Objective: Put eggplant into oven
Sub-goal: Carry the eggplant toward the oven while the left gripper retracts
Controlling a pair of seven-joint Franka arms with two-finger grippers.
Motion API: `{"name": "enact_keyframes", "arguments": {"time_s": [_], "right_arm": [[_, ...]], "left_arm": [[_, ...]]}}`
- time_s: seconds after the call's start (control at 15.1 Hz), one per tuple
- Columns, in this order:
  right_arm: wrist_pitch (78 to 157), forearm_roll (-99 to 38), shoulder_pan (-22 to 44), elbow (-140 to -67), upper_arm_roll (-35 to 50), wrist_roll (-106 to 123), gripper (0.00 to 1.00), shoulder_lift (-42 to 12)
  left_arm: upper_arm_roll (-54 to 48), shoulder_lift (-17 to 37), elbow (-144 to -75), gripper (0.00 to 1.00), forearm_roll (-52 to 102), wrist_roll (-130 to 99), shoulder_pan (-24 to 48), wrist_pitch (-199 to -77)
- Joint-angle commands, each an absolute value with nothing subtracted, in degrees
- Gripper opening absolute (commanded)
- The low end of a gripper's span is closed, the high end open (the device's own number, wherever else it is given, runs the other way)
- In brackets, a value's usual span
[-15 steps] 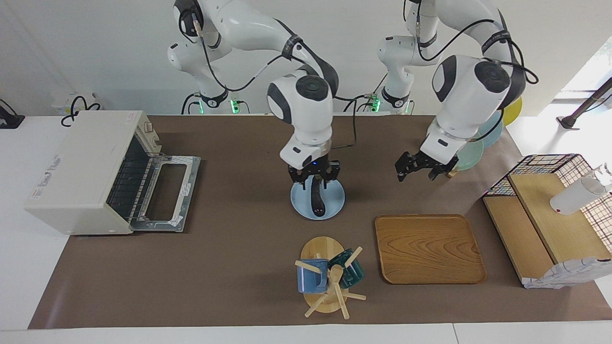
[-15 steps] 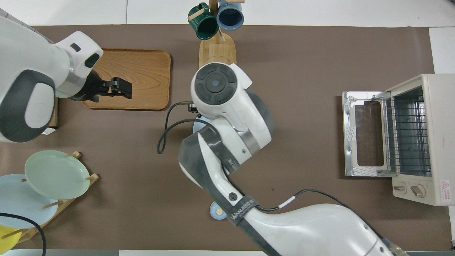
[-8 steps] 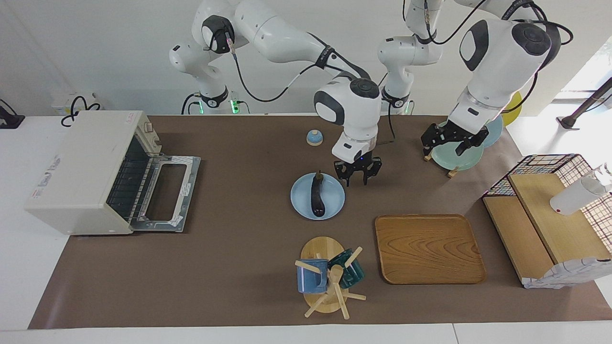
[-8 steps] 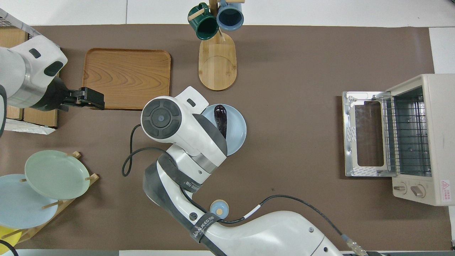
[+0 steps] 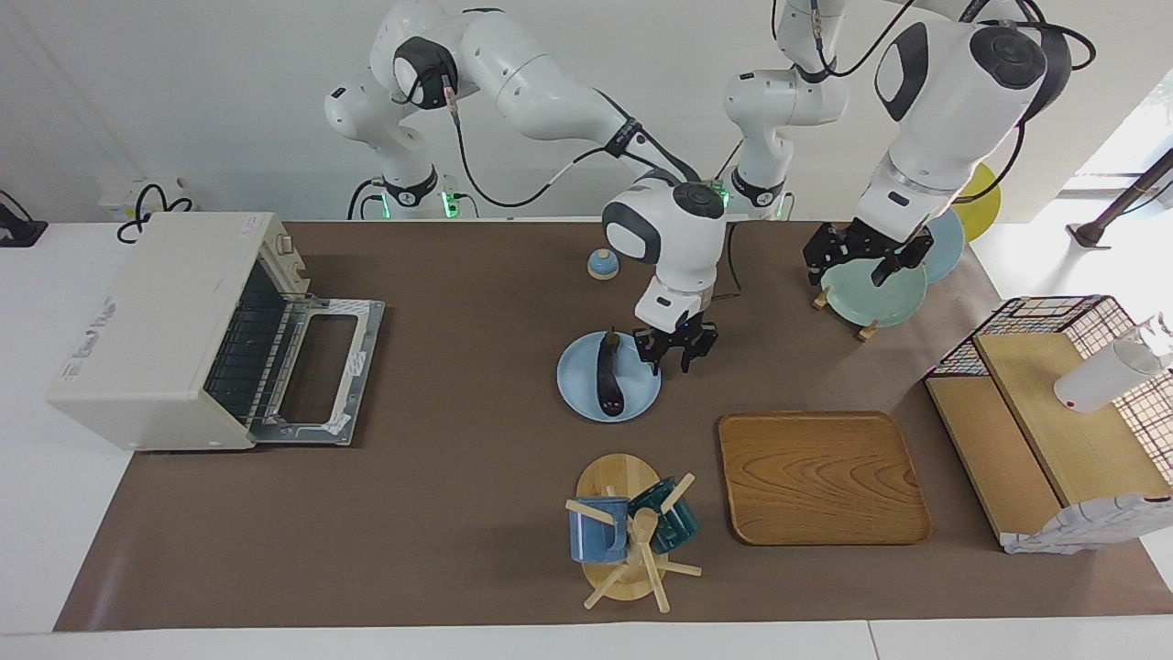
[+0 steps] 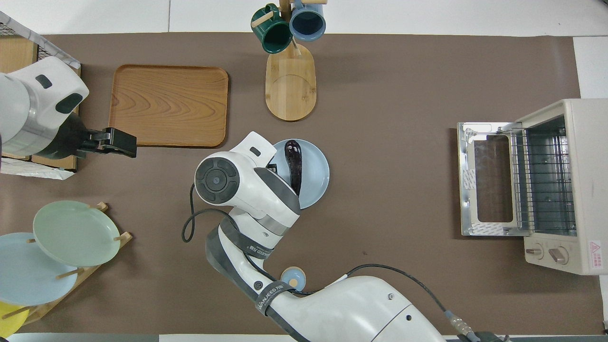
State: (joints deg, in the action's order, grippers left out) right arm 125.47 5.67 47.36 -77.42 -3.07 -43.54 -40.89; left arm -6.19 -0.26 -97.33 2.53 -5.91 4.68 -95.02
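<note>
On the blue plate [image 5: 608, 378]: eggplant [image 5: 607, 374] lies loose, mid-table, well apart from the oven [image 5: 174, 328].
Right gripper [image 5: 675, 348]: above the plate's rim, beside the eggplant, holding nothing; finger gap unclear.
Left gripper [image 5: 866, 253]: fingers apart, waiting high up near the tray.
Risk: glossy eggplant may roll from an off-centre pinch.
Oven: door down, wire rack bare.

eggplant [image 5: 608, 380]: glossy | oven [image 5: 156, 330]: matt casing, metal door | tray [image 5: 822, 477]: wood

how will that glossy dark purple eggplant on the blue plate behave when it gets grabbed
The glossy dark purple eggplant looks smooth-skinned, so it may slip in a narrow pinch. Its slender rounded body could roll on the round light blue plate if nudged sideways. It appears to hold its slight curve, so probably stiff, not floppy.
</note>
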Motion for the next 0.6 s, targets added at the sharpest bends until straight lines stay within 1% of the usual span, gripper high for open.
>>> {"name": "enact_keyframes", "arguments": {"time_s": [0.0,0.07,0.13,0.2,0.27,0.33,0.53], "right_arm": [[130.4,6.6,47.1,-83.7,-3.0,-44.1,0.52,-38.9],[130.5,6.7,47.1,-84.1,-3.0,-44.1,0.52,-38.7],[130.3,6.7,47.1,-84.5,-3.0,-44.1,0.48,-38.6],[130.3,6.7,47.2,-84.6,-3.0,-44.1,0.39,-38.6],[129.7,6.9,47.2,-84.6,-3.0,-44.1,0.22,-38.5],[129.1,6.9,47.4,-84.3,-3.0,-44.0,0.00,-38.5],[125.5,8.1,47.5,-83.3,-3.1,-43.8,0.00,-38.3]], "left_arm": [[-5.4,0.4,-95.2,1.00,0.6,-5.1,5.4,-91.5],[-5.4,0.4,-95.0,1.00,0.5,-5.1,5.4,-90.9],[-5.3,0.6,-94.3,1.00,0.4,-5.1,5.4,-90.2],[-5.4,0.7,-93.6,1.00,0.4,-5.1,5.4,-89.4],[-5.4,0.8,-93.4,1.00,0.4,-5.1,5.4,-89.3],[-5.3,0.8,-93.5,1.00,0.4,-4.7,5.4,-89.4],[-5.4,0.6,-94.1,1.00,0.5,-4.0,5.4,-89.9]]}}
